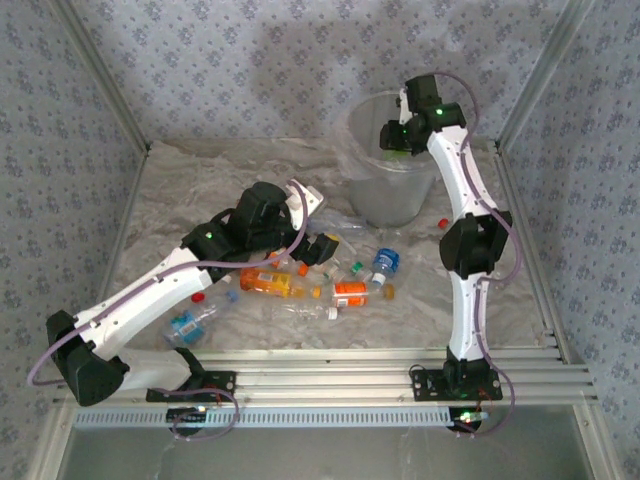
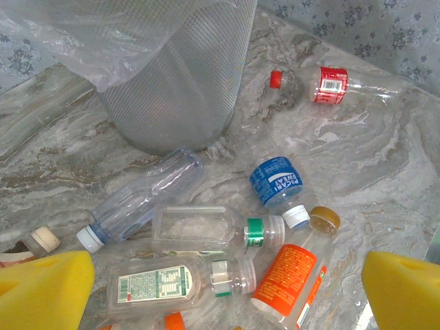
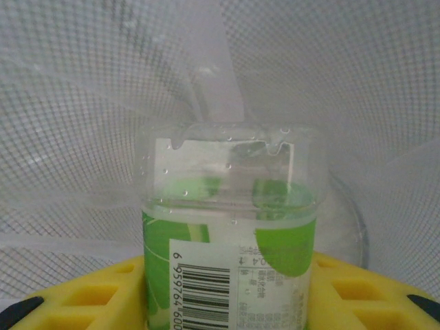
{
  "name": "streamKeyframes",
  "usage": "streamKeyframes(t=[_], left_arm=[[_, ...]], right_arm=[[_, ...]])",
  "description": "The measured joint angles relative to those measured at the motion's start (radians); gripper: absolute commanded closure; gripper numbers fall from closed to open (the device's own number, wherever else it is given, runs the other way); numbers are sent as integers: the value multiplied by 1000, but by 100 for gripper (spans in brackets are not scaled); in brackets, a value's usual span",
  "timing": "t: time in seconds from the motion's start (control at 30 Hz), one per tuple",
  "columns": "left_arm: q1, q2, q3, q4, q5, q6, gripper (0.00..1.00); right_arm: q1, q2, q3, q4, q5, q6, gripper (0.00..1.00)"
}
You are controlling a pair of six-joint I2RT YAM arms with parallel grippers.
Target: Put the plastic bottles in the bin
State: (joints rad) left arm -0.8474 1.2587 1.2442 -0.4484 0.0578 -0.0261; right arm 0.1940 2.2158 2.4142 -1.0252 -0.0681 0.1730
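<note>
Bottle [image 3: 230, 234], green-labelled, clamped in right end effector [image 3: 227, 302] inside bin [image 3: 82, 103], depth hard to judge: release squarely over the centre, clear of liner [image 2: 82, 41]; left end effector [image 2: 223, 292] spread wide above loose bottles [image 2: 206, 230] on worktop [image 2: 357, 172], ready to pick.

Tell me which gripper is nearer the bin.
Right. The right gripper is over the mouth of the bin, holding a bottle; the left gripper hangs above loose bottles on the table, short of the bin.
</note>
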Motion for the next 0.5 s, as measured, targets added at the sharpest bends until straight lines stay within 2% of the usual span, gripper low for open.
streamKeyframes(t=[0.5], left_arm=[[0, 0, 0, 0, 1, 0, 0]], right_arm=[[0, 102, 11, -69, 4, -2, 45]])
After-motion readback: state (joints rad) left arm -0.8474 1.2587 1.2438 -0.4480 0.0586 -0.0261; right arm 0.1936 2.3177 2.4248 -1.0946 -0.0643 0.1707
